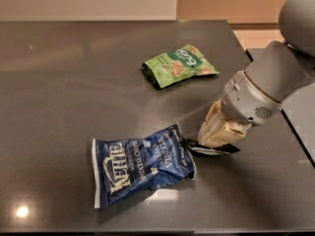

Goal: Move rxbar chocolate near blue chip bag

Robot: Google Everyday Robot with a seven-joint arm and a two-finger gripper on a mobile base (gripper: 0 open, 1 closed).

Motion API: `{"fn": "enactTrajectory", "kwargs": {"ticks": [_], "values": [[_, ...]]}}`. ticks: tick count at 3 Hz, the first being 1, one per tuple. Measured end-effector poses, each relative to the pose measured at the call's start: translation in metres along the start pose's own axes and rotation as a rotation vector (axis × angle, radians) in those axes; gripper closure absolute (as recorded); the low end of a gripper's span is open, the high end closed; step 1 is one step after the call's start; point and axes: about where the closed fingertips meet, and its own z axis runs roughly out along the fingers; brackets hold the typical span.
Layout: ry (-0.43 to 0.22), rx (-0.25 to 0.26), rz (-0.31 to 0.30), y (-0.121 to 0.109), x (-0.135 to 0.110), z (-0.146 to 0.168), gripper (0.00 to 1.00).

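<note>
The blue chip bag (142, 164) lies crinkled on the dark table, near the front, with white "Kettle" lettering. The rxbar chocolate (212, 149) is a thin black wrapper low over the table, its left end almost touching the bag's right edge. My gripper (215, 135) reaches down from the grey arm at the right. Its cream fingers are opening over the bar and cover its middle.
A green snack bag (178, 65) lies farther back, right of the table's centre. The table's right edge (256, 77) runs just behind my arm, with a second dark surface (300, 117) beyond it.
</note>
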Motion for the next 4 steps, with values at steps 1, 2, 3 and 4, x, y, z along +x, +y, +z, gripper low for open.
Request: {"fn": "enactTrajectory", "kwargs": {"ticks": [1, 2, 3, 4], "values": [[0.001, 0.002, -0.002, -0.0004, -0.0011, 0.0004, 0.36], [0.001, 0.004, -0.005, -0.0006, -0.0024, 0.0008, 0.13], [0.001, 0.006, -0.007, -0.0007, -0.0036, 0.0013, 0.00], [0.002, 0.006, -0.007, -0.0007, -0.0036, 0.0013, 0.00]]}}
